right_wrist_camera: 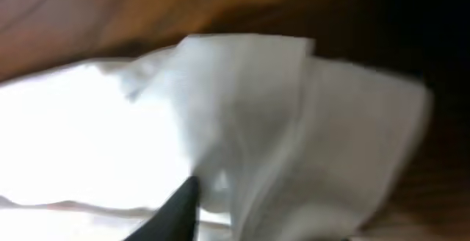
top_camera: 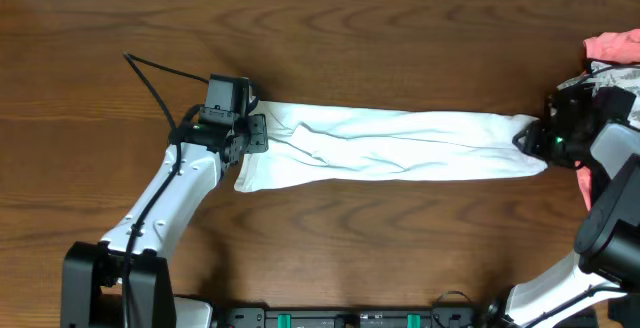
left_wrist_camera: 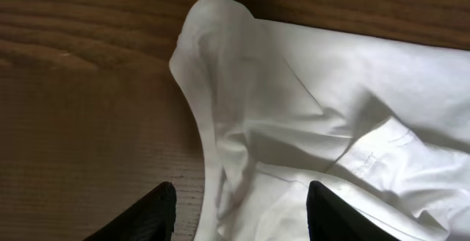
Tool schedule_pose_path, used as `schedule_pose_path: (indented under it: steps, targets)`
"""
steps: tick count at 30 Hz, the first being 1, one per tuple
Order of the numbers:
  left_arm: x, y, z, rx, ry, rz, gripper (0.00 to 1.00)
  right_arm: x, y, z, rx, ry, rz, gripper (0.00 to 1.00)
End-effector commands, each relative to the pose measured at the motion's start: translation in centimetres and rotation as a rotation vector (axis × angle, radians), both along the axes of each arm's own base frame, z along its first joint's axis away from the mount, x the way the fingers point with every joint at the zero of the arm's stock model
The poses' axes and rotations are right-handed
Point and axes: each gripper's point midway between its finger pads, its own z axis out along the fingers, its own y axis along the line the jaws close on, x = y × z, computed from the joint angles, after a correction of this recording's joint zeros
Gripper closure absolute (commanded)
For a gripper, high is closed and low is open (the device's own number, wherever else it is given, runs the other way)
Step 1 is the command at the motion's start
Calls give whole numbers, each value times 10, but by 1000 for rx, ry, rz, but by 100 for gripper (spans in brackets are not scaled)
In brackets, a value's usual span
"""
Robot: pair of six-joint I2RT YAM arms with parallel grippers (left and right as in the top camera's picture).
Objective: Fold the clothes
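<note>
**Shirt drawn into a long band, a tool at each end**

A dark wooden desk (top_camera: pixel 320 38) fills the overhead view, bare across its far half. At about 2 o'clock a pile of other garments (top_camera: pixel 612 50), pink and white, sits against the edge, probably set aside there to keep the working middle free.

The white T-shirt (top_camera: pixel 400 143) lies flat across the centre as a long, narrow band running from 9 o'clock to 3 o'clock. Its long sides look already turned in, with soft creases along the length. I judge that the lengthwise folds are done and that the band has yet to be doubled end to end.

The left tool (left_wrist_camera: pixel 241 215) is at the 9 o'clock end. In its own camera the two fingers (left_wrist_camera: pixel 158 211) stand well apart, one over bare wood and the other over cloth. They straddle the shirt's raised edge without pinching it, which looks like a placement for closing on that hem.

The right tool (top_camera: pixel 528 138) is at the 3 o'clock end, right over the last of the cloth. Its own view is blurred and shows a single dark finger under a lifted fold, so I cannot tell whether it is wide, narrow or gripping.

A tool at each end suits lifting one end over the other. The thin cloth is likely to sag or slip if only a single layer is caught
</note>
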Motion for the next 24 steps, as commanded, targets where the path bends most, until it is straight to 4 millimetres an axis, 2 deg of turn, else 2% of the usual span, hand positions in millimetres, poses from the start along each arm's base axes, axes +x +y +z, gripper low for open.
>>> schedule_pose_path:
  steps: [1,5,10,13,18,24]
  targets:
    - [1,2,2,7,-5,-7,42,-4,18,-5,96,-10,37,98]
    - [2,2,3,5,-12,-7,42,2,17,4,98,-24,39,99]
    - [4,1,3,4,-19,-7,42,15,12,33,79,-58,46,99]
    - [4,1,4,4,-19,-6,42,24,19,54,65,-71,82,99]
    - [5,1,4,3,-23,-6,42,35,51,82,2,-63,218,99]
    - [7,1,5,1,-35,-6,42,38,97,88,-126,-5,382,99]
